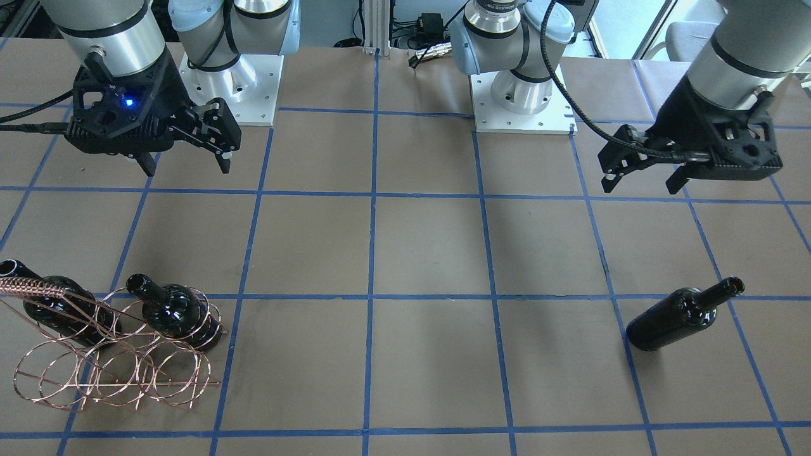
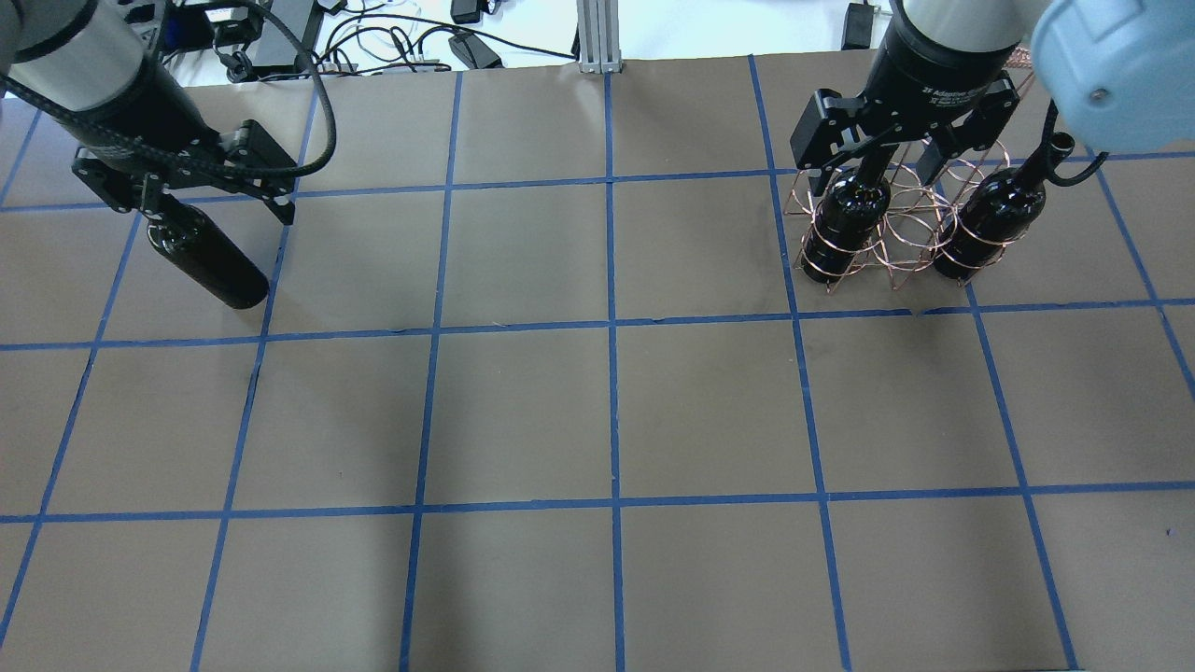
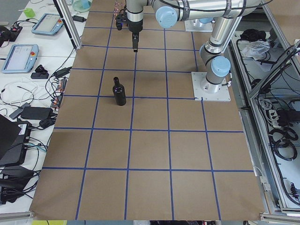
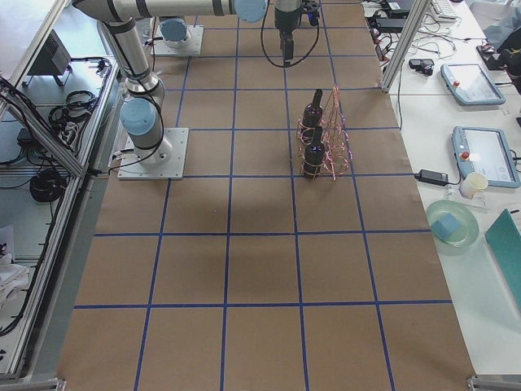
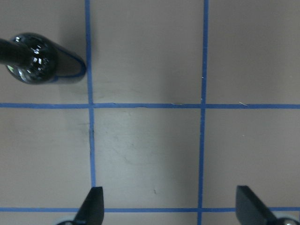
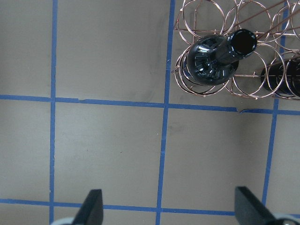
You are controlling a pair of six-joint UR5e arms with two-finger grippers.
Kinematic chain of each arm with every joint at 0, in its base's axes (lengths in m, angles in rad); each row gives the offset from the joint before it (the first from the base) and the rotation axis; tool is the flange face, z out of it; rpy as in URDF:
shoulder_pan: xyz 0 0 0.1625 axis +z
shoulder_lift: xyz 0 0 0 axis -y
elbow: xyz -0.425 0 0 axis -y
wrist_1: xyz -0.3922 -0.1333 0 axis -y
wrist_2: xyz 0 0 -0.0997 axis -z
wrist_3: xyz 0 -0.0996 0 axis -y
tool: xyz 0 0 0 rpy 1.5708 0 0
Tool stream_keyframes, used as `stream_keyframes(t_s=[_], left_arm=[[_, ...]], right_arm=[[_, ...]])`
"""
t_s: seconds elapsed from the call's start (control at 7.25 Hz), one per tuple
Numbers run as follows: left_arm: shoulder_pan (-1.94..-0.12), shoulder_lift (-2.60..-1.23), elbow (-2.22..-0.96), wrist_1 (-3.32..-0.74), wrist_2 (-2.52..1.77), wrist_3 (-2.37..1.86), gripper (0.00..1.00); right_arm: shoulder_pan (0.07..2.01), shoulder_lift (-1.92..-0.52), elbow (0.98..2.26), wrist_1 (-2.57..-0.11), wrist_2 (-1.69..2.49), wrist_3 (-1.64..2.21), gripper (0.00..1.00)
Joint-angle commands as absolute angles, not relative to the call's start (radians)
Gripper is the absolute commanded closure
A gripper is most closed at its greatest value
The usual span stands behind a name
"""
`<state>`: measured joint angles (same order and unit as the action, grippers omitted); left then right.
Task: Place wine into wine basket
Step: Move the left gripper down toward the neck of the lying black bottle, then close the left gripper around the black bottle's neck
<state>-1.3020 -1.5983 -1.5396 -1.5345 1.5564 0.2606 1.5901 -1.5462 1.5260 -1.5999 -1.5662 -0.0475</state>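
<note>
One dark wine bottle (image 1: 681,316) stands upright and alone on the robot's left side of the table; it also shows in the overhead view (image 2: 210,257) and the left wrist view (image 5: 35,58). My left gripper (image 1: 638,187) hangs open and empty above the table, on the robot's side of this bottle and apart from it. The copper wire basket (image 1: 114,373) stands on the robot's right side and holds two dark bottles (image 1: 174,313) (image 1: 60,310). My right gripper (image 1: 188,168) is open and empty, raised, on the robot's side of the basket (image 6: 211,18).
The brown table carries a blue tape grid. The two arm bases (image 1: 231,88) (image 1: 523,101) stand at the robot's edge. Cables (image 2: 373,42) lie past the far edge. Benches with pendants (image 3: 21,56) (image 4: 484,155) line the far edge.
</note>
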Motion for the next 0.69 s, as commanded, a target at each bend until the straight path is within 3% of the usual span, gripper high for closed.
stream_keyframes(t_s=[0.0, 0.55], left_arm=[[-1.223, -1.675, -1.485, -1.470, 1.554, 0.383, 0.00], [-1.134, -1.853, -1.394, -1.388, 1.539, 0.523, 0.00]], right_arm=[[1.591, -1.546, 1.526, -1.600, -1.566, -0.048, 0.00], [1.591, -1.546, 1.526, -1.600, -1.566, -0.048, 0.00]])
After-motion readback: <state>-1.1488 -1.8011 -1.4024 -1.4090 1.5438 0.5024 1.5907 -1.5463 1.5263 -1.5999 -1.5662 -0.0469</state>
